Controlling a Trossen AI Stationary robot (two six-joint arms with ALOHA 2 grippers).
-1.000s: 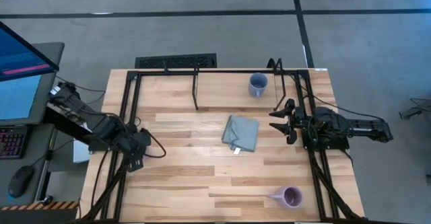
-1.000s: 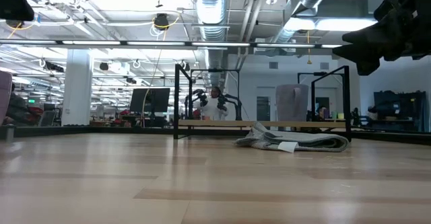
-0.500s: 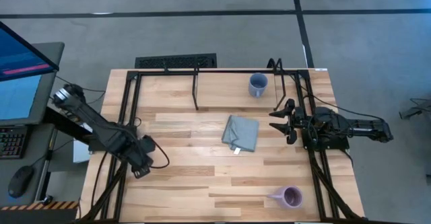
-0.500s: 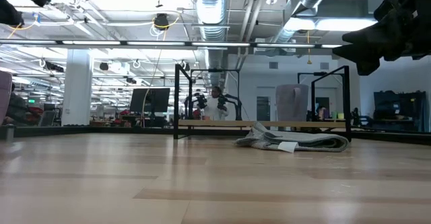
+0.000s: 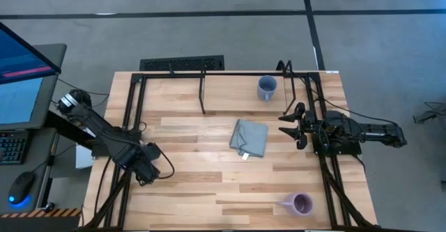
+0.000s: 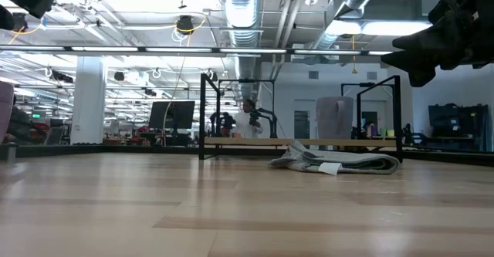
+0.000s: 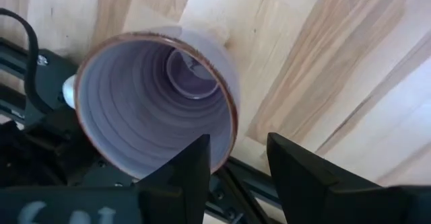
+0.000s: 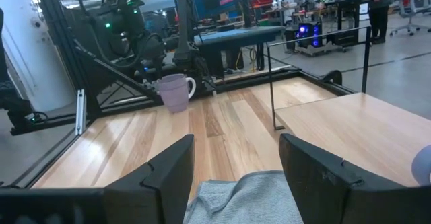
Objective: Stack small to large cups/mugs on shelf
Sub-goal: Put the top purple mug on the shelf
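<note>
Turned and slightly lowered over the table's left edge since a second ago, my left gripper (image 7: 232, 167) hangs spread and empty directly above the pale lavender mug (image 7: 156, 99), mouth up beneath it, far nearer than my idle, open right gripper (image 5: 291, 125).

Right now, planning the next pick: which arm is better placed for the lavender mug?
Left. Its gripper hangs open over the lavender mug, by its rim; the right gripper waits across the table, beyond the cloth.
</note>
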